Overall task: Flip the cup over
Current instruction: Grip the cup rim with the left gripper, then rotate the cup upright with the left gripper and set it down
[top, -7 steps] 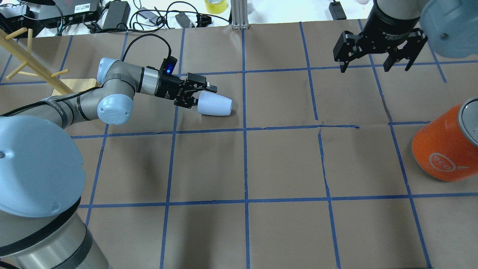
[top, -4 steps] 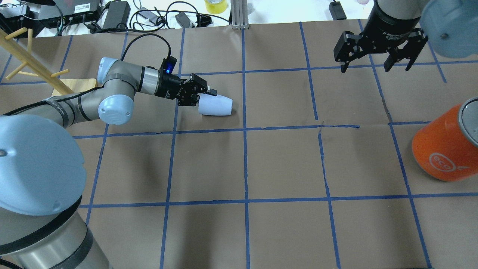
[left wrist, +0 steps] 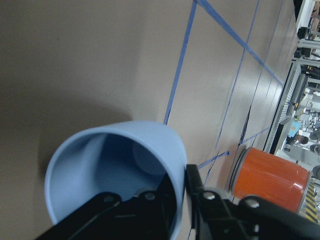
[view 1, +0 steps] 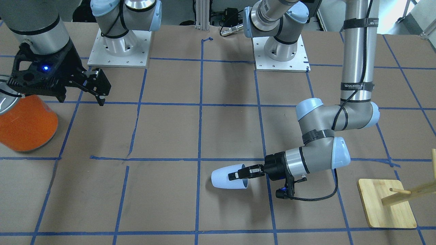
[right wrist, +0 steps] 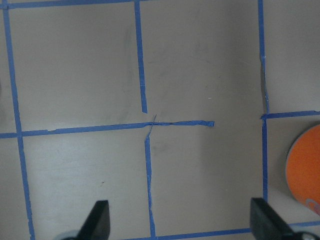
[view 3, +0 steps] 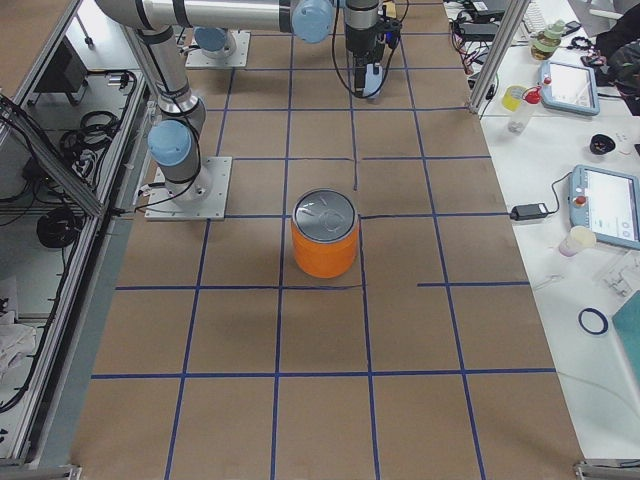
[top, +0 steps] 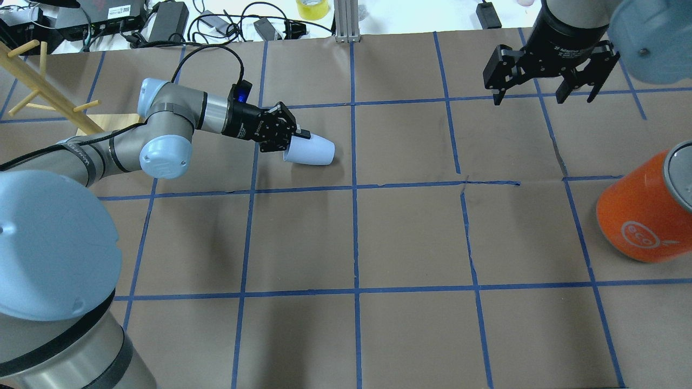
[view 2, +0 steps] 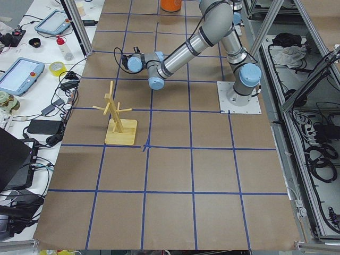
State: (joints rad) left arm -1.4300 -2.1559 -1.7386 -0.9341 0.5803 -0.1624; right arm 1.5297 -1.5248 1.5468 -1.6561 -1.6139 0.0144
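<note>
orange can (top: 638, 216) upright | wooden peg rack (view 1: 385, 204) upright | blue-taped brown table (top: 411, 243)

Left arm (view 1: 354, 51): silver-grey tubes, pale blue round caps on the joints, black rings at the seams.
Right arm (view 1: 34, 20): the same grey tube and pale blue caps, with a black band near the wrist.
Strap (view 1: 356, 85): black, around the left arm's tube, with white lettering.
Cable (view 1: 316, 199): thin and black, looping from the left wrist and running up the tube.
Left hand (view 1: 235, 175): black, two slim fingers.
Right hand (top: 542, 92): black, linked fingers.
Wrist light (view 1: 45, 68): small, blue.
Base plates (view 1: 117, 56): square, silver, screws along the edges.
</note>
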